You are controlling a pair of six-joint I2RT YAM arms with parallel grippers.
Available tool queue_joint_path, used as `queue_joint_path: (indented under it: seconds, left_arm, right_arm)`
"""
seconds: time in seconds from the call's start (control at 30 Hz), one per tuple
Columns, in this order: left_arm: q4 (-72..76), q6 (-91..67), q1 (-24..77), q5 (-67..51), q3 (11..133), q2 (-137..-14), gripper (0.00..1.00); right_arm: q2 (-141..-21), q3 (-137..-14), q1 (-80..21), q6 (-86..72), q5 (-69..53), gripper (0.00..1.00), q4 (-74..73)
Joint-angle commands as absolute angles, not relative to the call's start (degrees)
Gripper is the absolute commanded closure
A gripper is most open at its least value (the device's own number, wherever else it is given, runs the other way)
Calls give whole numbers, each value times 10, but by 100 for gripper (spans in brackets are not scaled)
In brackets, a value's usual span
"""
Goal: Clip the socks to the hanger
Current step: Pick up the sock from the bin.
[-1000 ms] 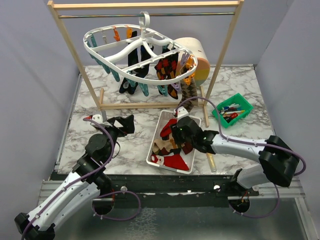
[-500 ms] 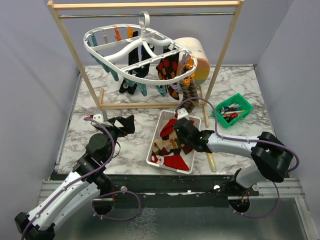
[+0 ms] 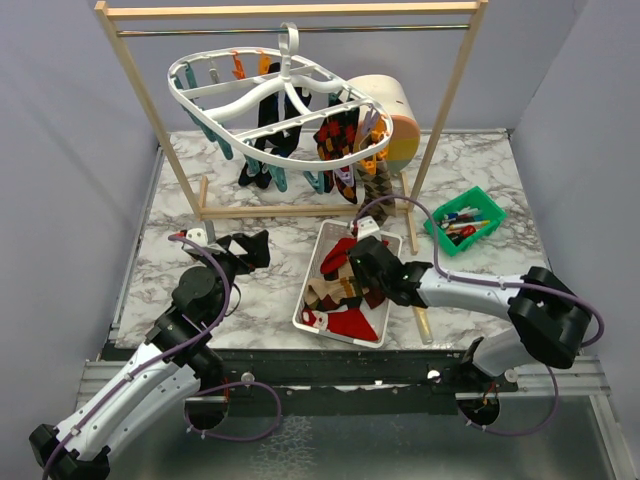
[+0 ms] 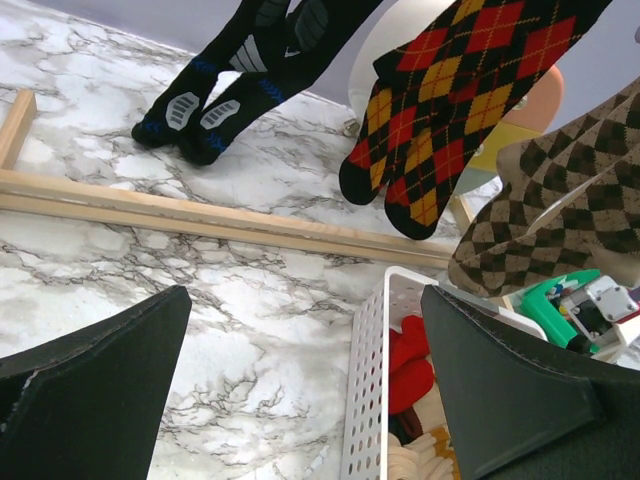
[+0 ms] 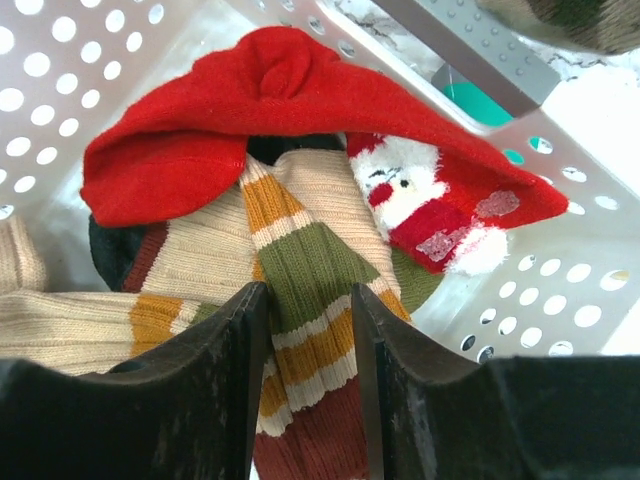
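The left gripper (image 4: 305,330) is open wide and holds nothing. It sits low over the marble table (image 4: 200,240), left of the white basket (image 3: 308,282). The right gripper (image 5: 300,300) is down in the basket. Its jaws are open just a little, over a striped sock (image 5: 305,260) that lies beside a red sock (image 5: 250,110). Black socks (image 4: 220,90) and a red diamond sock (image 4: 440,100) hang from the white hanger (image 3: 287,78) at the back.

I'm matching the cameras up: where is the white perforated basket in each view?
Top external: white basket, lower centre.
Left wrist: bottom edge, right of centre.
Right wrist: its walls fill the background.
Shared landmark: the red sock inside it.
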State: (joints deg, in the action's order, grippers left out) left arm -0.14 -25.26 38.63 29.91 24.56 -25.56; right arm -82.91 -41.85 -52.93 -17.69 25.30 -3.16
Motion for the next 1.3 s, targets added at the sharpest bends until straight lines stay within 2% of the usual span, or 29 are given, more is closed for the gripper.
queue_joint_path:
  seconds: [0.0, 0.13, 0.23, 0.33, 0.63, 0.87, 1.0, 1.27]
  left_arm:
    - [-14, -254, 386, 292, 243, -255, 1]
    - [-17, -253, 386, 295, 242, -248, 1]
    - [-18, -253, 386, 293, 243, -246, 1]
    - [-13, -252, 386, 284, 242, -245, 1]
    - [50, -238, 386, 181, 233, -242, 1]
    - [153, -219, 386, -43, 237, -281, 1]
    - [182, -201, 386, -175, 272, -343, 2]
    - [191, -107, 387, -315, 341, -431, 3]
  right_arm:
    - [-858, -432, -533, -178, 265, 60, -52]
    - [-846, -431, -533, -186, 269, 77, -64]
    - [-770, -415, -532, -181, 244, 92, -52]
    - [-687, -408, -533, -154, 202, 99, -48]
    - [-526, -442, -533, -81, 69, 99, -139]
    - [-445, -441, -533, -93, 4, 99, -124]
    - [-431, -442, -532, -109, -69, 99, -90]
    - [-469, -513, -532, -127, -147, 99, -138]
